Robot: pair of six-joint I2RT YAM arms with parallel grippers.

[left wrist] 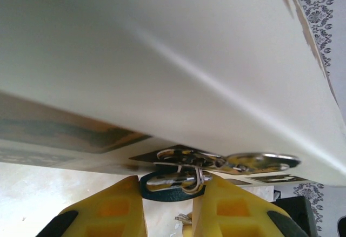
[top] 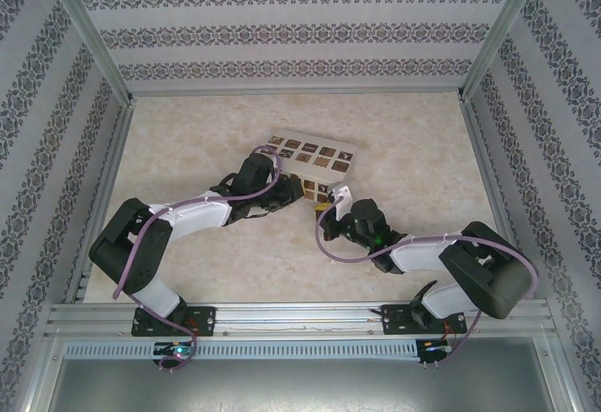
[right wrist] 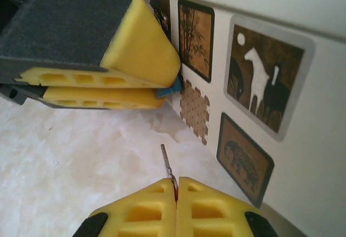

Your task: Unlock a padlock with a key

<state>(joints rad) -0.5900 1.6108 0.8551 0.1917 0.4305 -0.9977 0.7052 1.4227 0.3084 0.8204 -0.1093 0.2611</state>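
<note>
Beside the cream box with dark patterned squares (right wrist: 303, 140), your left gripper (left wrist: 168, 204) clamps the small blue padlock (left wrist: 162, 193), presumably steadying it. Your right gripper (right wrist: 175, 194) pinches the thin dark metal key (right wrist: 168, 167), aimed lockward, not yet touching.

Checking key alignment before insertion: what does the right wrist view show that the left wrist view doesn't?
Right wrist adds: the right gripper shut on the key, blade pointing up toward the left gripper. Left wrist adds: a silvery ring and a clearer view of the box's metal clasp at the padlock. Both: the left gripper's yellow fingers clamping the blue padlock beside the cream box.
</note>
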